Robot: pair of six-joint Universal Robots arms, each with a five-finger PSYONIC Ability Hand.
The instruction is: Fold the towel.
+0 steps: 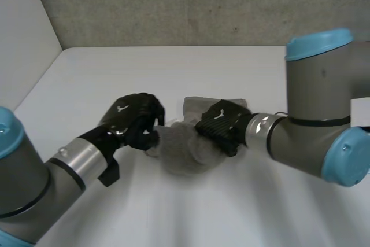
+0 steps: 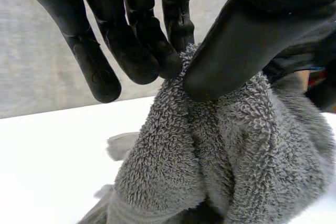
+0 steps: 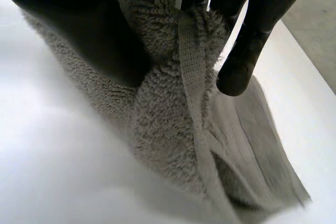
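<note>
A grey terry towel point(image 1: 185, 150) lies bunched in a heap at the middle of the white table point(image 1: 191, 212). My left hand point(image 1: 134, 121) is at the towel's left side; in the left wrist view its fingers point(image 2: 144, 51) and thumb pinch a raised fold of the towel point(image 2: 210, 145). My right hand point(image 1: 222, 124) sits on the towel's right side. In the right wrist view its fingers point(image 3: 247, 51) are curled round a gathered edge of the towel point(image 3: 173, 114), with the woven hem band running down between them.
A grey wall point(image 1: 191, 4) stands behind the table's far edge, and a pale side wall point(image 1: 23, 33) runs along the left. Bare table surface lies in front of the towel and to both sides.
</note>
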